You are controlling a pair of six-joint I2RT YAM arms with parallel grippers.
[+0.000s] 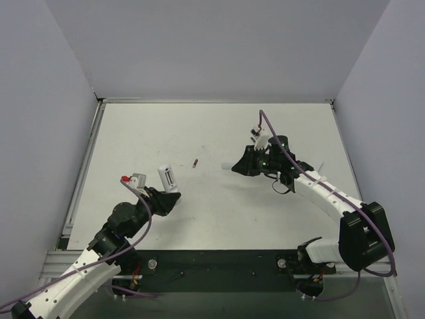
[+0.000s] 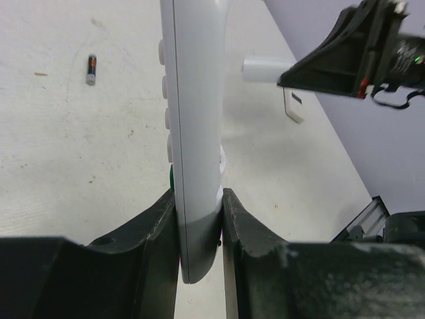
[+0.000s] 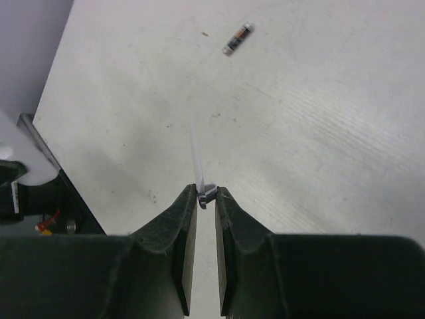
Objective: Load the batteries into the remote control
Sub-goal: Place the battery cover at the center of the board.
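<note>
At the near left of the table [image 1: 199,126], my left arm lies low and folded, its forearm angled toward the middle. Its tool [image 2: 199,206] pinches the remote control [image 2: 196,100] by its near end. The handset stands out from the fingers, edge-on to the wrist camera, with its row of buttons facing left. From above I see it raised off the table, tilted, with a dark slot showing on the upturned side.

Over on the right, my other arm reaches in from the near right corner, elbow bent, wrist pointing left toward the centre. That tool [image 3: 206,196] has its fingers almost together on a thin white piece [image 3: 195,159]. The piece is seen edge-on and sticks out past the tips, well above the table. Something small and grey sits at the fingertips; I cannot tell what it is.

I count one battery [image 1: 194,163], lying flat on the table between the two tools and apart from both; one remote; and one more small white piece [image 2: 292,109] on the table beyond the right tool.
</note>
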